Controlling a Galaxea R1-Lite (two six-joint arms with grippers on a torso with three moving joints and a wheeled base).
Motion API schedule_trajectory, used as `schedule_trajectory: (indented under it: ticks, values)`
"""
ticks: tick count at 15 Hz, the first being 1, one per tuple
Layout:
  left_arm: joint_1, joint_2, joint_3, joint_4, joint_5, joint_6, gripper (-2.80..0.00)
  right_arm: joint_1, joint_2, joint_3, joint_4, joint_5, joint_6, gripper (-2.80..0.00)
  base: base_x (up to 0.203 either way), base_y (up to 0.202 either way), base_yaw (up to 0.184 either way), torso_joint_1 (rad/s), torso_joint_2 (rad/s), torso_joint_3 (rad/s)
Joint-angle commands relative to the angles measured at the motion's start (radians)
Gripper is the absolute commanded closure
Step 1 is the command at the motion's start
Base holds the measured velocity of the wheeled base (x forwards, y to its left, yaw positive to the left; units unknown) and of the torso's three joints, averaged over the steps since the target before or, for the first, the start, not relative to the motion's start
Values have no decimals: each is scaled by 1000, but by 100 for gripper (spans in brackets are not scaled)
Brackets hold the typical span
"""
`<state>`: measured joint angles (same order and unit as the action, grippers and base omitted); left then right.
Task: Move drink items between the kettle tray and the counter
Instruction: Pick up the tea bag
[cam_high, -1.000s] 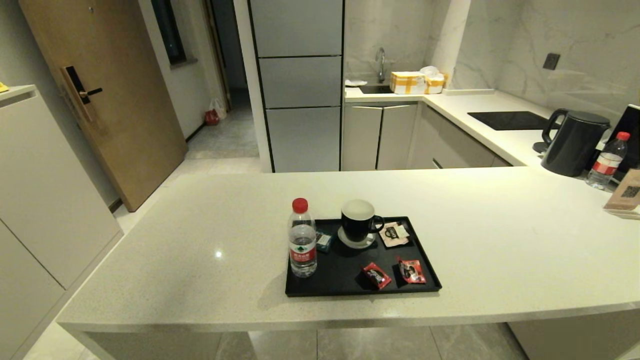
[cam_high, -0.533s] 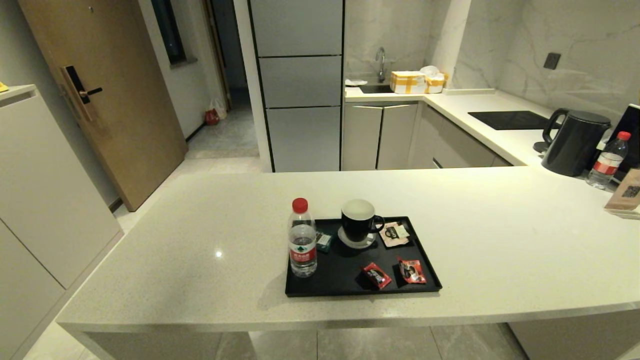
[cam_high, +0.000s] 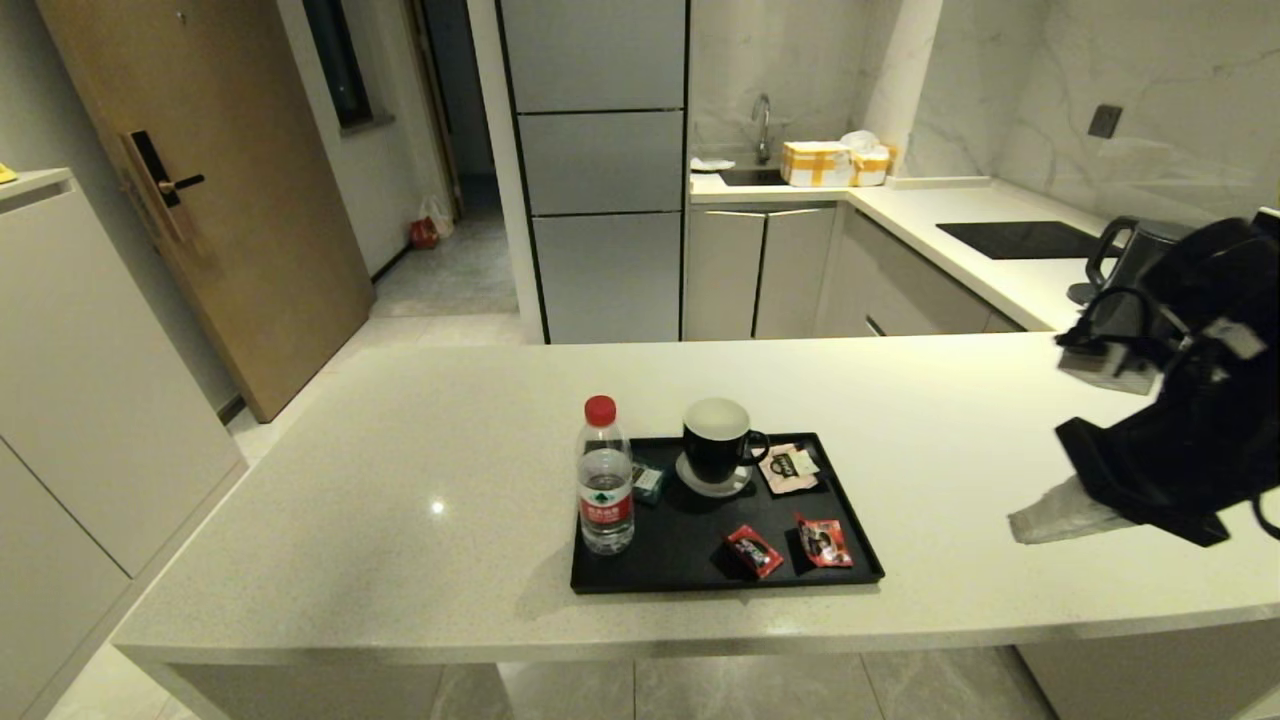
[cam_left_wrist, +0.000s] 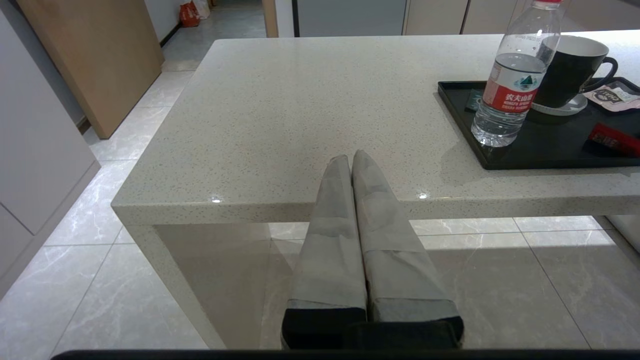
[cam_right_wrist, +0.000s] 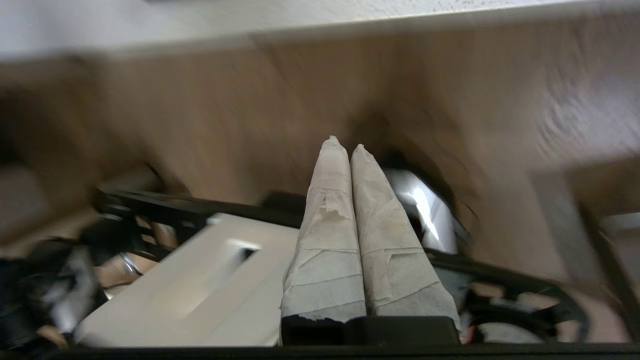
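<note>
Since a second ago only the right gripper (cam_high: 1020, 524) has come into view, at the counter's (cam_high: 420, 450) 3 o'clock side, fingers pressed together, holding nothing. Both red sachets (cam_high: 754, 551) (cam_high: 823, 541) lie at the tray's (cam_high: 600, 580) 5 o'clock corner. Left gripper (cam_left_wrist: 351, 159) hangs before the counter's edge, fingers together.

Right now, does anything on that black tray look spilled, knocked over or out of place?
Nothing stands out. On the tray, the water bottle and mug stand upright, and both red sachets lie flat inside the rim.
</note>
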<state>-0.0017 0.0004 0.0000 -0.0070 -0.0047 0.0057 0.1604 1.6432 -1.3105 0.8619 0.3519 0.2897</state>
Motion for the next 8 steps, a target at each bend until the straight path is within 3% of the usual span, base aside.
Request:
schedule_trajectory:
  ticks: [1, 5, 8]
  values:
    - [0, 0, 0, -1, 0, 0, 0, 61, 277, -97, 9, -30, -13, 0, 0, 0, 0, 0, 0, 0]
    - [0, 0, 0, -1, 0, 0, 0, 147, 544, -365, 31, -83, -31, 0, 0, 0, 0, 0, 0, 0]
    - [0, 0, 0, -1, 0, 0, 0, 184, 668, -471, 34, -127, -35, 0, 0, 0, 0, 0, 0, 0]
